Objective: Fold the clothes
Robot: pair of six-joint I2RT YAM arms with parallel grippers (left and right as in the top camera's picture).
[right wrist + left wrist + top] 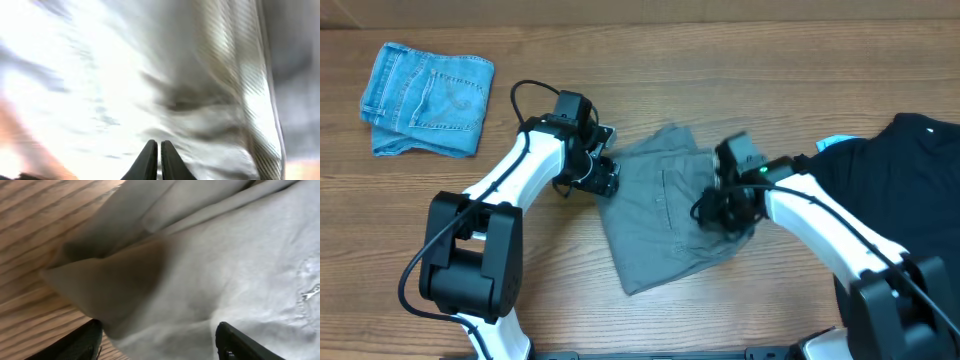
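The grey-olive shorts (660, 215) lie partly folded in the middle of the wooden table. My left gripper (603, 176) is at their left edge. In the left wrist view its jaws (160, 342) are open, with a folded corner of the shorts (115, 280) between and just ahead of them. My right gripper (725, 212) is at the shorts' right edge. In the blurred right wrist view its fingers (159, 150) are pressed together, with nothing held, above the shorts' cloth (215, 100).
A folded light-blue denim garment (428, 98) lies at the far left. A black garment (900, 165) lies at the right edge, next to my right arm. Bare wood surrounds the shorts.
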